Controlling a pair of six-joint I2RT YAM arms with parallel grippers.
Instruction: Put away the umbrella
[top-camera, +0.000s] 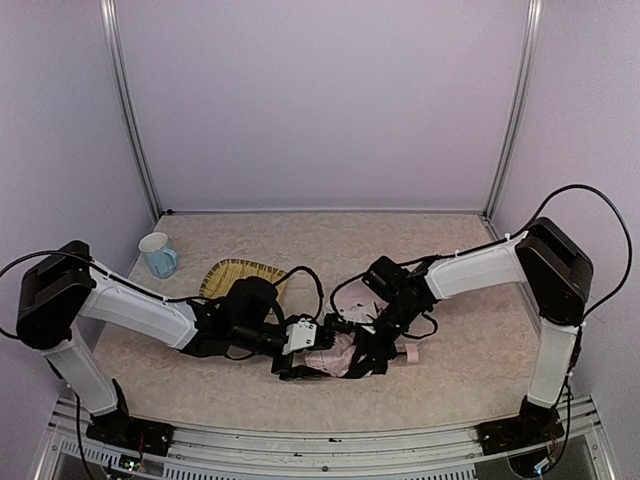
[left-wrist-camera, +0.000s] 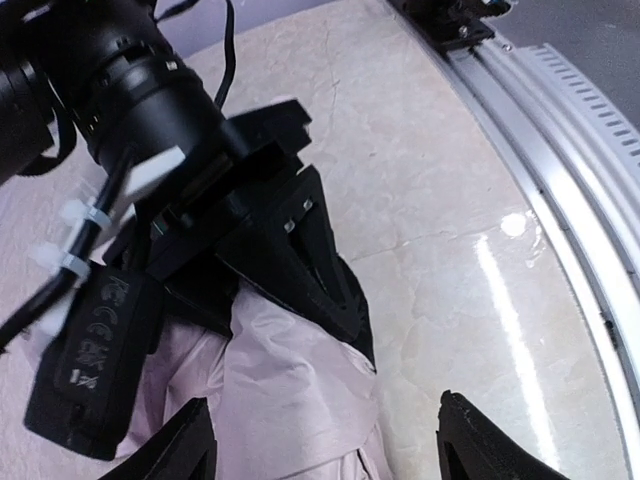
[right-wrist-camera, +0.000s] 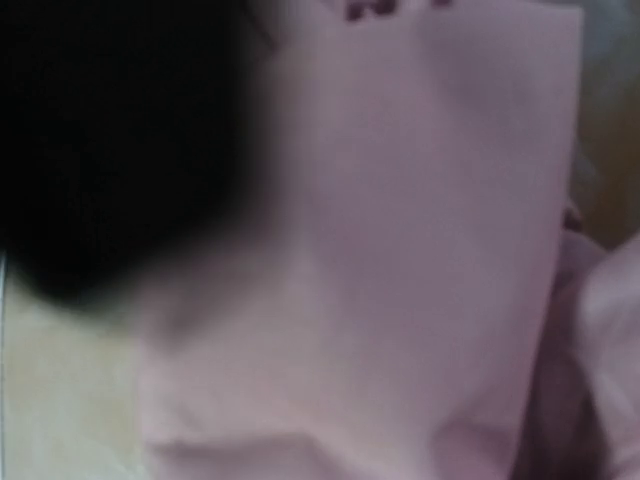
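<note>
The umbrella lies as a crumpled pale pink bundle of thin fabric at the front middle of the table, between my two grippers. In the left wrist view its fabric sits between my left gripper's wide-open fingertips, which straddle the fabric's edge. My left gripper is at the bundle's left end. My right gripper comes down on the bundle's right side; in the left wrist view its black fingers stand close together, pinching the fabric. The right wrist view is filled with blurred pink fabric. The handle sticks out at the bundle's right end; the strap is hidden.
A light blue mug stands at the back left. A woven yellow straw mat lies behind my left arm. The table's metal front rail runs close to the umbrella. Black cables loop over the table behind the grippers.
</note>
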